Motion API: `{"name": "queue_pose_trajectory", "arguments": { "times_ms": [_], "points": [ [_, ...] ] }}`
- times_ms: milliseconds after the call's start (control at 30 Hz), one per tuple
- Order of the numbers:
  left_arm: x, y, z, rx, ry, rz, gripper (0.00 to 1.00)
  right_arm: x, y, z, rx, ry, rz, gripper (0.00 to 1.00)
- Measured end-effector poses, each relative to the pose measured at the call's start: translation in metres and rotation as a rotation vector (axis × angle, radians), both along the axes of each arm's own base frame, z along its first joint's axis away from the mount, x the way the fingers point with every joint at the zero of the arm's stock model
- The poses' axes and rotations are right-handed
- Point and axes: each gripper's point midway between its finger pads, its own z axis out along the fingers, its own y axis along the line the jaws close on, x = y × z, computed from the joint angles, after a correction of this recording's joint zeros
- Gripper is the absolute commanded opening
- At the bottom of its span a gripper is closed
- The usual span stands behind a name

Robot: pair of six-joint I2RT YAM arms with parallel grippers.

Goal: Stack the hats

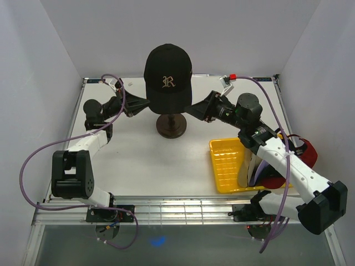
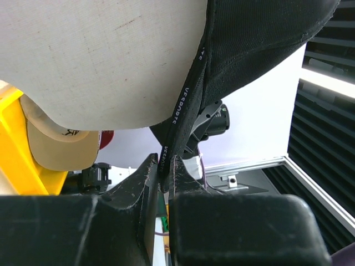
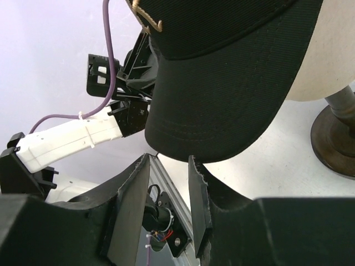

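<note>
Sitting on a beige egg-shaped mannequin head [image 2: 100,61] atop a dark wooden stand [image 1: 171,125] on the counter [image 1: 141,160], the black fabric baseball cap with a gold R [image 1: 168,77] has an arm at each side. The jaws of the left gripper [image 2: 164,166] are clamped on the cap's lower edge; those of the right gripper [image 3: 168,166] stand apart, just below the brim's rim.

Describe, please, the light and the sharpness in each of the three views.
Top external view: even soft light, all sharp, hardly any shadow on the table. Left wrist view: the black cap's seams and band lettering clear, near jaws dark and soft, a bright strip at right blown out. Right wrist view: cap stitching sharp, wall washed pale.
</note>
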Motion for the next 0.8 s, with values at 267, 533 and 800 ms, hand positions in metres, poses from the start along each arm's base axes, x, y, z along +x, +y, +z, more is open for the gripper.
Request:
{"name": "queue_pose_trajectory", "arguments": {
  "times_ms": [267, 533, 800],
  "points": [
    [0.007, 0.000, -0.009, 0.024, 0.031, 0.030, 0.08, -0.004, -0.007, 0.005, -0.010, -0.025, -0.020, 0.40],
    [0.012, 0.000, -0.020, 0.055, 0.053, 0.042, 0.04, -0.005, -0.010, -0.003, -0.031, -0.018, -0.035, 0.40],
    [0.018, 0.000, -0.023, 0.088, 0.058, 0.052, 0.06, -0.005, -0.015, -0.011, -0.060, -0.014, -0.054, 0.40]
  ]
}}
